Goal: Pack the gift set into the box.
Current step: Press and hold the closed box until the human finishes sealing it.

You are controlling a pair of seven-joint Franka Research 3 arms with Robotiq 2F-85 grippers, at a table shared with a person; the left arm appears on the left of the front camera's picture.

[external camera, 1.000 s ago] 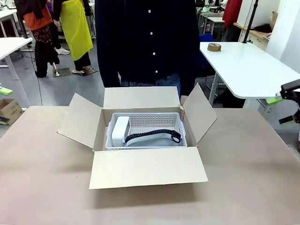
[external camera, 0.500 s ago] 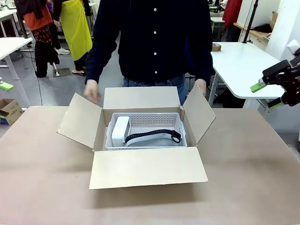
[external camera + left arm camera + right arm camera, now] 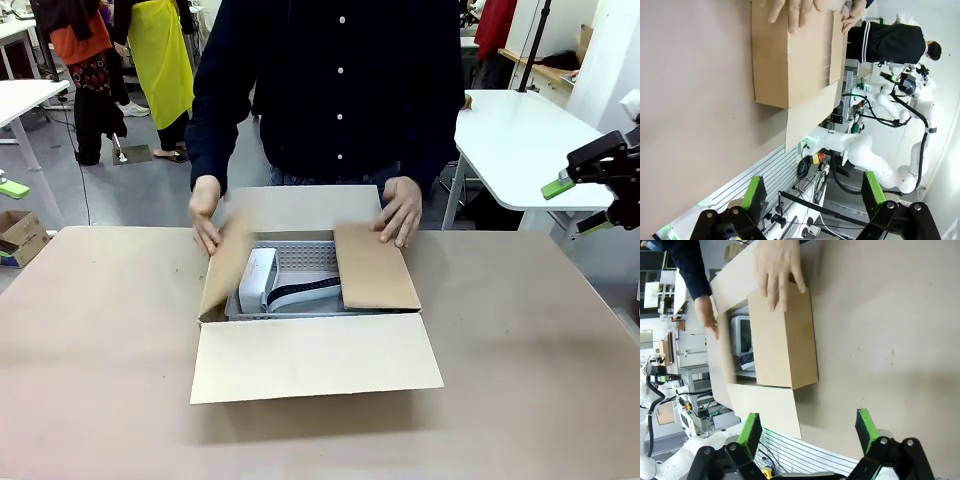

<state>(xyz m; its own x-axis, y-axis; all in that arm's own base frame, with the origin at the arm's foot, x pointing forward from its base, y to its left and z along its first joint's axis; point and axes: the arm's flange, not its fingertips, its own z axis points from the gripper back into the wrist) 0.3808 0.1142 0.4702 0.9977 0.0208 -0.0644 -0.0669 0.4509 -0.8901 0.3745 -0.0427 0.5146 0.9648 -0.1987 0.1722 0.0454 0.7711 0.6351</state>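
The box (image 3: pixel 315 355) sits mid-table with its near flap lying flat toward me. A person's hands (image 3: pixel 400 210) press the two side flaps inward; the right flap (image 3: pixel 375 265) lies flat and the left flap (image 3: pixel 228 262) is still slanted. Between them shows the gift set (image 3: pixel 285 275), a pale tray holding a white block and black strap. My right gripper (image 3: pixel 578 207) hangs open at the far right, well off the box. In its wrist view the right gripper (image 3: pixel 807 429) is empty, off to the side of the box (image 3: pixel 782 340) and gift set (image 3: pixel 742 337). My left gripper (image 3: pixel 812 197) stands open and empty, far from the box (image 3: pixel 790 60).
The person stands at the table's far edge, directly behind the box. A white side table (image 3: pixel 520 140) stands at the back right. A small carton (image 3: pixel 20 235) sits on the floor at the left. Bare brown tabletop (image 3: pixel 100 350) surrounds the box.
The person's hands came down and folded both side flaps inward over the tray. My right gripper rose slightly at the right edge and has shifted only slightly since.
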